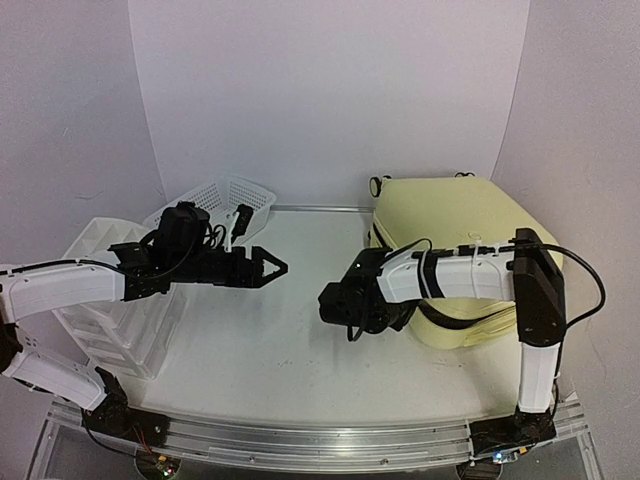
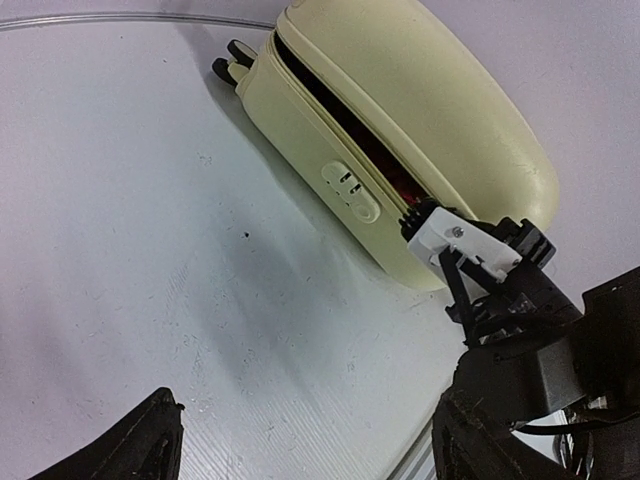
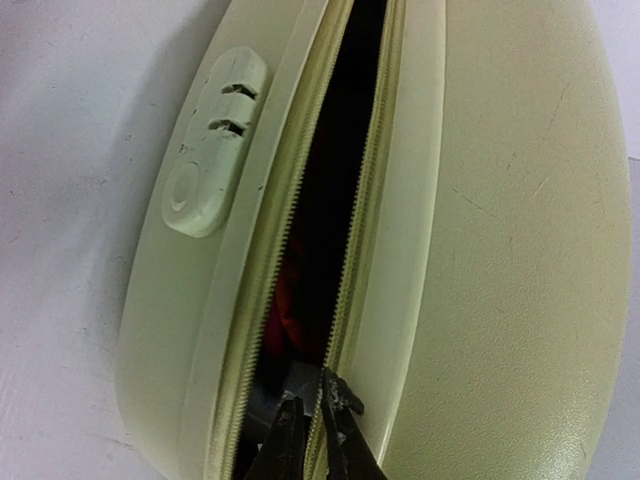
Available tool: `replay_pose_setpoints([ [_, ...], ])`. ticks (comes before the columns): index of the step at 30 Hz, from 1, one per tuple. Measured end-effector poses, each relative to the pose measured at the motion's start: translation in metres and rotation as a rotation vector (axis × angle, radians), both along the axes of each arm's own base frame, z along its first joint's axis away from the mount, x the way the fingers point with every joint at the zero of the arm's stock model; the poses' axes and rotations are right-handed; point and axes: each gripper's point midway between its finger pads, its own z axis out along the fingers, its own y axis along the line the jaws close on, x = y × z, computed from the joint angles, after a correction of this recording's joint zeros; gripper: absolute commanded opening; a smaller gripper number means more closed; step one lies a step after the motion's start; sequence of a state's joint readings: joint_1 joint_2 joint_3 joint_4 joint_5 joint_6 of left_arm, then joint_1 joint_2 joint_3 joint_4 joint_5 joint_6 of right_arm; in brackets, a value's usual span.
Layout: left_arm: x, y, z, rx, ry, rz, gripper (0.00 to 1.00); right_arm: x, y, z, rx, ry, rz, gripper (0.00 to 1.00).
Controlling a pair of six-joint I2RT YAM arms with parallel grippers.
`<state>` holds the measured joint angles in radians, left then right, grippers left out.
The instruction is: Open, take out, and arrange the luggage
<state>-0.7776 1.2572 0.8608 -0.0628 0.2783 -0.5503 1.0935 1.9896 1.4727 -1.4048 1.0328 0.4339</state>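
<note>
Large pale yellow hard-shell suitcase [image 1: 460,215] sits at three o'clock; wrist and top views show its zip [image 3: 345,250] parted. There the right gripper [image 3: 315,440] is nearly closed, grip unclear; the left gripper [image 1: 276,269] gapes empty.

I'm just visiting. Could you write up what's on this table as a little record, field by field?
Suitcase: pale yellow, lying flat on the right of the table, zip partly open
Inside: dark lining and something red show through the gap
Right end effector: fingers nearly together at the zip gap; grip unclear
Left end effector: open, over the table's middle, holding nothing
Basket: white mesh, back left
Drawer organizer: white, far left
</note>
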Motion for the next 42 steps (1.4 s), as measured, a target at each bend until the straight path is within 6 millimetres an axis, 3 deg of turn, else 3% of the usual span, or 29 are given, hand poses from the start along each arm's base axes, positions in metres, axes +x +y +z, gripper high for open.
replay_pose_setpoints([
  [6,0.0,-0.001,-0.002,0.001,0.005,-0.005,0.87,0.012,-0.009,0.024,-0.057,-0.045,0.009,0.4],
  [10,0.0,-0.002,-0.005,0.006,0.012,-0.008,0.87,0.029,-0.025,0.045,-0.068,-0.09,-0.022,0.47],
  [19,-0.001,-0.004,-0.01,0.013,0.025,-0.023,0.88,0.066,-0.05,0.129,-0.089,-0.277,-0.053,0.6],
  [25,0.004,-0.018,-0.022,0.026,0.073,-0.056,0.88,0.09,-0.094,0.189,-0.109,-0.369,-0.147,0.71],
  [30,0.005,-0.041,-0.047,0.059,0.142,-0.094,0.89,0.098,-0.134,0.228,-0.047,-0.406,-0.216,0.84],
  [35,-0.013,-0.09,-0.066,0.092,0.2,-0.172,0.91,0.115,-0.176,0.258,0.049,-0.459,-0.296,0.89],
  [36,-0.016,-0.101,-0.069,0.094,0.209,-0.186,0.91,0.119,-0.182,0.259,0.091,-0.463,-0.303,0.9],
  [40,-0.021,-0.145,-0.073,0.096,0.224,-0.207,0.93,0.128,-0.251,0.232,0.113,-0.36,-0.429,0.95],
  [42,-0.018,-0.165,-0.069,0.085,0.207,-0.204,0.94,0.129,-0.259,0.225,0.125,-0.331,-0.441,0.98],
])
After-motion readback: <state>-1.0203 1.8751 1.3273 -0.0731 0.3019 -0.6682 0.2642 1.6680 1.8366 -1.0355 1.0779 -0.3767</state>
